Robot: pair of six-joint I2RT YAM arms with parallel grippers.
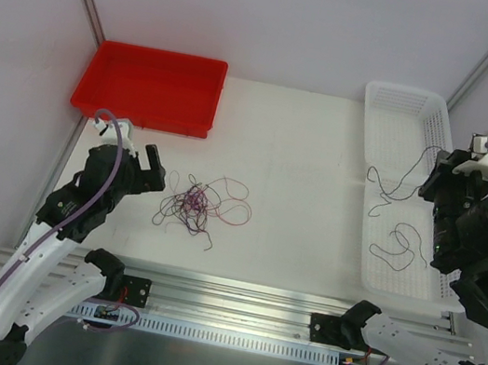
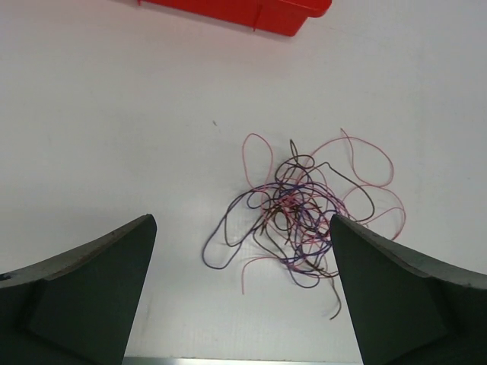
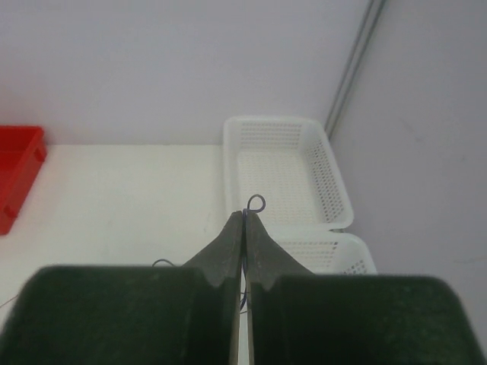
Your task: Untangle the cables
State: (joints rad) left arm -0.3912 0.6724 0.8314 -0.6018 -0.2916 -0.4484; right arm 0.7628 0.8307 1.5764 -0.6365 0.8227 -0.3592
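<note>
The left gripper (image 2: 242, 222) stands wide open over the table (image 2: 114, 114) and holds nothing. The tangle (image 2: 297, 213) of purple, black and pink cables lies on the table just in front of its fingers. The right gripper (image 3: 245, 215) is closed tight on one thin dark cable (image 1: 402, 179), which hangs down into the white basket (image 1: 410, 100). A second cable (image 1: 400, 245) lies inside that basket.
</note>
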